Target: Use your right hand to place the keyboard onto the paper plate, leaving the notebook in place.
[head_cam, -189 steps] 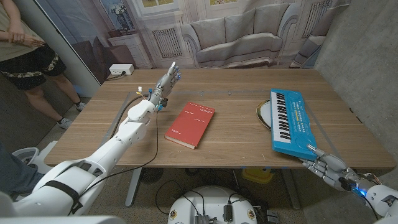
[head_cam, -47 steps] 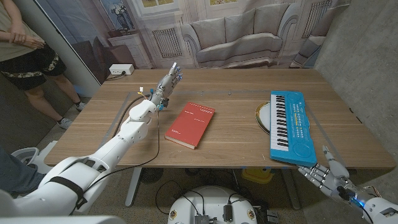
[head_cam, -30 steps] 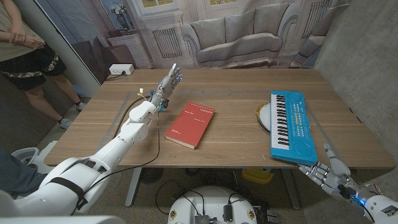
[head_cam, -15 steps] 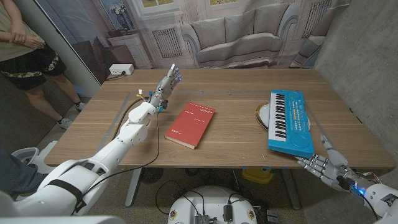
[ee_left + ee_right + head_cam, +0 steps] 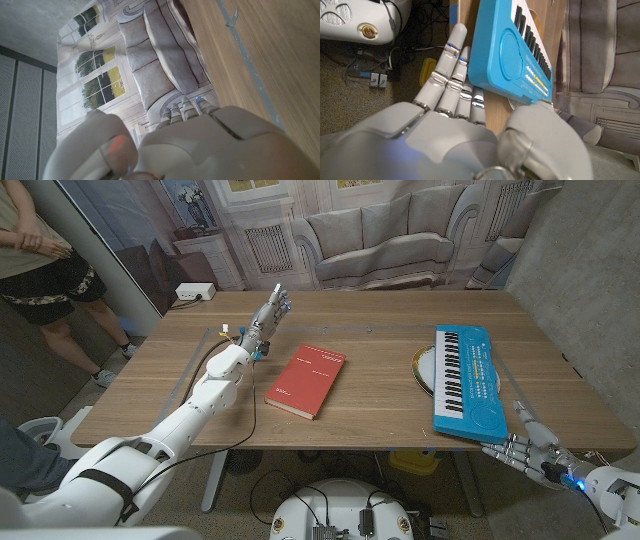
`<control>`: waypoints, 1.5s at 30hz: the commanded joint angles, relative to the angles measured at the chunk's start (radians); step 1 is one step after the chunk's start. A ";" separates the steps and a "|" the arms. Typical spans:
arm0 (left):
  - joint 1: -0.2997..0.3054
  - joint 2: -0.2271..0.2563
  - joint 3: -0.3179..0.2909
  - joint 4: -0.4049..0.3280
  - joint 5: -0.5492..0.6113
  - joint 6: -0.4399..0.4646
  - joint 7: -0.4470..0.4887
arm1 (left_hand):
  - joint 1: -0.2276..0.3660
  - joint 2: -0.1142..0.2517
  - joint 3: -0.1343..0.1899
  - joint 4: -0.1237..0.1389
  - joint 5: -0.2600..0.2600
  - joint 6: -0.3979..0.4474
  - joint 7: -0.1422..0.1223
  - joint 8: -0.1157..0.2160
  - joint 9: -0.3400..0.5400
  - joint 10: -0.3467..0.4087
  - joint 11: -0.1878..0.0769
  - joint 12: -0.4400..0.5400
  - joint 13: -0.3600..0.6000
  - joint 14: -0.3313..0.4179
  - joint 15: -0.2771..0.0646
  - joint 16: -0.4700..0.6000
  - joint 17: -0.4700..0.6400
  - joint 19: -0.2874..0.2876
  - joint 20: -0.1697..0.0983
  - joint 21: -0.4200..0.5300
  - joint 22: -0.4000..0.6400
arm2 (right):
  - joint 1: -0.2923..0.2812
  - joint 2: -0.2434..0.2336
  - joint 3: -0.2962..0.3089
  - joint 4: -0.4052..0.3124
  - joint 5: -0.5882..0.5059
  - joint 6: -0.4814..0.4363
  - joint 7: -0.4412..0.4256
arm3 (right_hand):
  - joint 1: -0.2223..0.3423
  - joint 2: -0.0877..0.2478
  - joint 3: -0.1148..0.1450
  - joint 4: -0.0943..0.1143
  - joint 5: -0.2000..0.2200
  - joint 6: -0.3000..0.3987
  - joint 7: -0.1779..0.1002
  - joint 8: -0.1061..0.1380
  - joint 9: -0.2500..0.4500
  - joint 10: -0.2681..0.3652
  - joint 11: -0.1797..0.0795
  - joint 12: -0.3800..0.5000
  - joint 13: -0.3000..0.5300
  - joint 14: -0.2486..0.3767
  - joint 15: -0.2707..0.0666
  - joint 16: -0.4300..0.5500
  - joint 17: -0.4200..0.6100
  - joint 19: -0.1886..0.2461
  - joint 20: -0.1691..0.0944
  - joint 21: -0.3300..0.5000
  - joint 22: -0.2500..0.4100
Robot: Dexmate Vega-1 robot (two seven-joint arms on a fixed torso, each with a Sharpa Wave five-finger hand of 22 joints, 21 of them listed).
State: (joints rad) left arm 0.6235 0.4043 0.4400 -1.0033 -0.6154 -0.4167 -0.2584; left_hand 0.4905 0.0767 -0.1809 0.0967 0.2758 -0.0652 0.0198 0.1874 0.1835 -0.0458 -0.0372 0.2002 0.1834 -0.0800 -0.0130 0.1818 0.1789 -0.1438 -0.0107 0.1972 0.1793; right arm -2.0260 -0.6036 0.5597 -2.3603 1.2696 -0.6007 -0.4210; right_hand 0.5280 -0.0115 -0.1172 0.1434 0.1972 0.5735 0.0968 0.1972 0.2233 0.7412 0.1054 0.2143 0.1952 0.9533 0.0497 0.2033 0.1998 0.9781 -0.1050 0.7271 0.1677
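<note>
- The blue toy keyboard (image 5: 468,383) sits at the table's right side, around four o'clock from the table's centre, its long axis running near to far, roughly six to twelve.
- Its far half lies over the paper plate (image 5: 423,366), which peeks out along the keyboard's nine o'clock edge. The near end lies just inside the table's (image 5: 380,340) front edge.
- The right hand (image 5: 527,453) is right at that near end, at about five o'clock from the keyboard's middle, below and just off the table edge.
- In the right wrist view its fingers (image 5: 451,65) reach up alongside the keyboard's underside, thumb on the other side of the corner. The hand is spread and cupped around the end, and I cannot tell whether it actually grips or merely touches.
- So the keyboard lies at eleven to twelve o'clock from this hand, straight along its own length. My read: any push or lift goes along that axis, toward the plate.
- The red notebook (image 5: 306,380) lies mid-table, well apart at nine o'clock from the keyboard, out of the way.
- The left hand (image 5: 271,310) stands far off at the ten o'clock side, fingers apart, holding nothing. The right hand is far nearer.
</note>
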 commanded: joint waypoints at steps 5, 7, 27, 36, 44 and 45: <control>0.017 0.012 -0.004 -0.030 -0.001 0.003 0.009 | 0.005 0.005 -0.010 0.002 0.001 0.001 -0.005 0.008 0.002 -0.006 -0.001 0.002 0.004 -0.009 0.002 0.006 0.003 -0.001 0.005 0.002 0.001 | 0.017 -0.003 -0.019 -0.059 -0.080 -0.051 -0.061 | -0.011 -0.001 -0.010 0.004 0.012 0.002 0.001 0.003 0.000 -0.005 0.001 0.003 0.002 -0.015 -0.001 -0.005 0.002 0.002 0.003 -0.014 0.001; 0.020 0.012 -0.005 -0.032 -0.002 0.003 0.010 | 0.005 0.005 -0.010 0.002 0.001 0.001 -0.005 0.008 0.002 -0.006 -0.001 0.002 0.004 -0.009 0.002 0.006 0.003 -0.001 0.004 0.002 0.001 | 0.020 -0.005 -0.024 -0.072 -0.097 -0.055 -0.072 | -0.013 -0.001 -0.011 0.004 0.013 0.001 -0.002 0.003 0.000 -0.008 -0.001 0.002 0.002 -0.021 0.001 -0.007 0.002 -0.001 0.004 -0.018 0.001; 0.032 0.008 -0.008 -0.047 -0.001 -0.010 0.027 | 0.006 0.006 -0.013 0.002 0.001 0.002 -0.004 0.008 0.002 -0.006 -0.002 0.002 0.004 -0.009 0.002 0.006 0.003 -0.002 0.003 0.002 0.001 | 0.069 -0.034 -0.072 -0.154 -0.219 -0.161 -0.196 | -0.031 0.003 -0.021 0.002 0.020 -0.004 -0.013 0.002 -0.005 -0.017 -0.009 0.003 0.001 -0.073 0.021 -0.019 0.000 -0.045 0.028 -0.058 0.003; 0.021 0.003 -0.005 -0.028 -0.002 -0.008 0.018 | 0.007 0.007 -0.014 0.002 0.001 0.001 -0.005 0.008 0.002 -0.006 0.000 0.002 0.004 -0.009 0.002 0.006 0.003 -0.002 0.003 0.002 0.001 | 0.099 -0.038 -0.134 -0.207 -0.299 -0.224 -0.292 | -0.036 0.004 -0.024 0.002 0.022 -0.004 -0.019 0.003 -0.006 -0.019 -0.014 0.003 0.000 -0.087 0.018 -0.020 0.000 -0.054 0.035 -0.069 0.004; 0.008 -0.005 0.000 -0.013 0.000 -0.011 0.005 | 0.007 0.007 -0.016 0.002 0.001 0.002 -0.004 0.008 0.002 -0.006 -0.001 0.001 0.004 -0.009 0.002 0.006 0.003 -0.002 0.003 0.002 0.001 | 0.135 -0.045 -0.178 -0.251 -0.348 -0.308 -0.364 | -0.041 0.003 -0.028 0.002 0.023 0.001 -0.023 0.005 -0.007 -0.016 -0.017 0.005 0.000 -0.088 0.017 -0.018 -0.001 -0.054 0.038 -0.073 0.004; 0.008 -0.004 0.000 -0.013 0.000 -0.010 0.005 | 0.007 0.007 -0.016 0.002 0.001 0.002 -0.005 0.008 0.002 -0.006 -0.001 0.002 0.004 -0.009 0.002 0.006 0.003 -0.002 0.003 0.002 0.001 | 0.139 -0.045 -0.188 -0.256 -0.357 -0.315 -0.373 | -0.042 0.003 -0.028 0.002 0.023 0.002 -0.022 0.006 -0.007 -0.016 -0.017 0.005 0.000 -0.086 0.016 -0.017 -0.001 -0.054 0.039 -0.074 0.004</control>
State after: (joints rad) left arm 0.6438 0.4064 0.4342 -1.0309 -0.6172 -0.4251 -0.2418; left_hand 0.4928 0.0789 -0.1891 0.0966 0.2758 -0.0652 0.0199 0.1874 0.1835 -0.0458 -0.0372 0.2002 0.1834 -0.0800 -0.0130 0.1818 0.1789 -0.1438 -0.0108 0.1972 0.1790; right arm -1.9288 -0.6399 0.4338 -2.5611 0.9845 -0.8236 -0.7000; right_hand 0.4924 -0.0076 -0.1391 0.1461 0.2125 0.5683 0.0799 0.1969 0.2135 0.7227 0.0945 0.2144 0.1953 0.8721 0.0694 0.1877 0.2001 0.9255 -0.0677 0.6573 0.1702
